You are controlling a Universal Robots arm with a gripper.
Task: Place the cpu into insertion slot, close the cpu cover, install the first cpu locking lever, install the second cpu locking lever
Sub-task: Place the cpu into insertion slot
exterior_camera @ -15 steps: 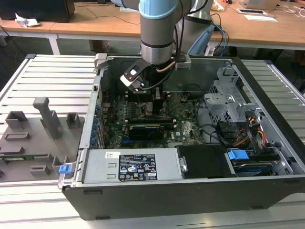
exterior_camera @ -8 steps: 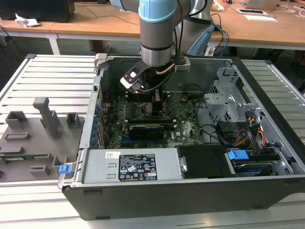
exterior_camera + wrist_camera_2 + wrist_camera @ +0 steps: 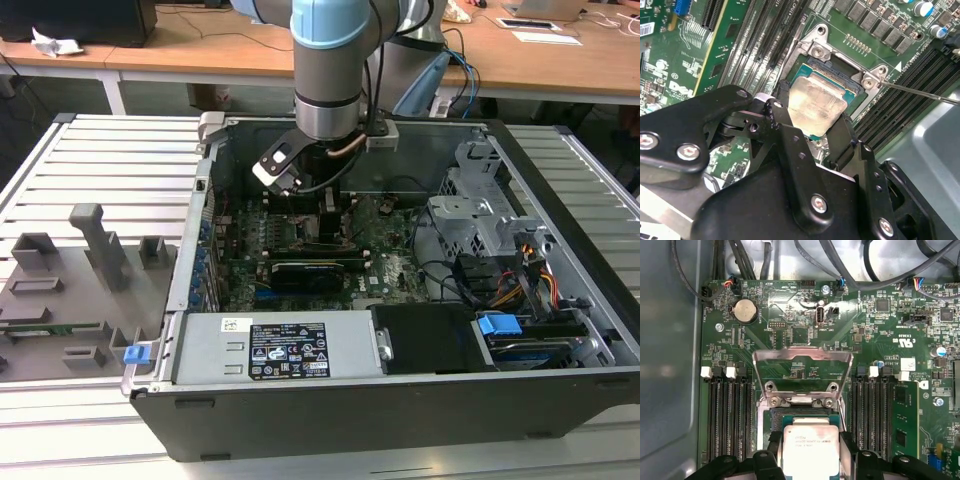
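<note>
On the gripper (image 3: 810,442), the black fingers (image 3: 781,102) are clamped on opposite edges of the cpu (image 3: 810,452), a small flat square chip with a dull silver-grey top. It hangs right over the square black insertion slot (image 3: 802,416); seated or not, I can't tell. Beyond, the thin dark-silver metal cpu cover (image 3: 802,354) stands swung open on the green motherboard (image 3: 880,340).
</note>
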